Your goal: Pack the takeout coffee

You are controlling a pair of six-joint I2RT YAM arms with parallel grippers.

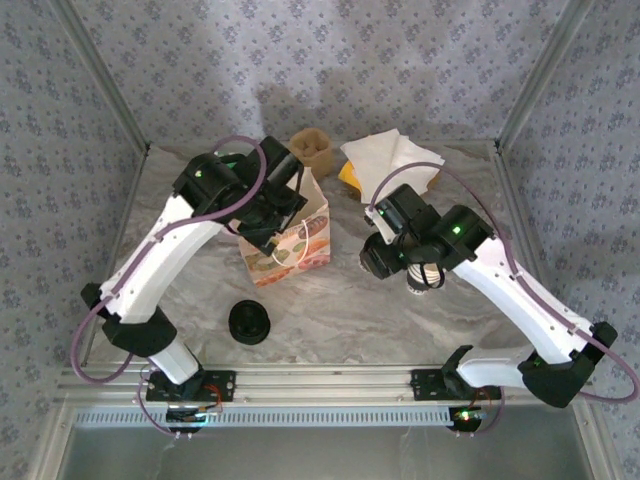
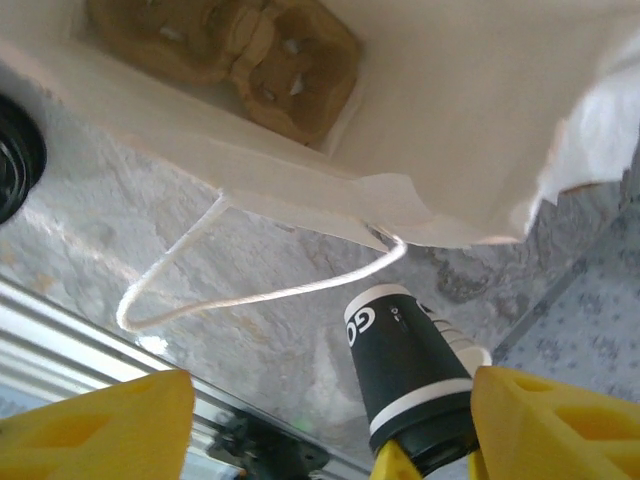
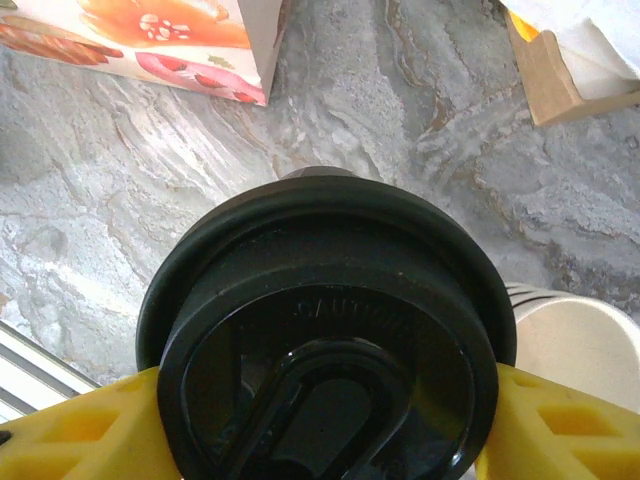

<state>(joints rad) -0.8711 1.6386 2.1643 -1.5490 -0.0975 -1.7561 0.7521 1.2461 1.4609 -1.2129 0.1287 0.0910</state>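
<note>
**One capped cup, gripped by its lid, tilted toward an open bag**

One takeout coffee (image 2: 408,385), dark-walled with a white band under a round black lid (image 3: 325,340), is held in the right hand (image 3: 320,430), whose yellow fingers (image 3: 85,430) are closed on either side of the lid. The cup hangs over the grey marbled bench (image 1: 340,310), just right of the paper bag (image 1: 295,240). Its long axis is tilted, with the base toward the bag and the lid back toward the right wrist. The left hand (image 2: 330,395) is spread wide at the bag's mouth and holds nothing. A brown pulp tray (image 2: 230,50) lies inside the bag, and the bag's rim and looped string handle (image 2: 250,295) lie between cup and opening. A stack of pale cups (image 3: 575,345) stands close beside the coffee. A stack of black lids (image 1: 249,322) sits well apart on the left, and white napkins (image 1: 392,155) lie at the far edge.
</note>
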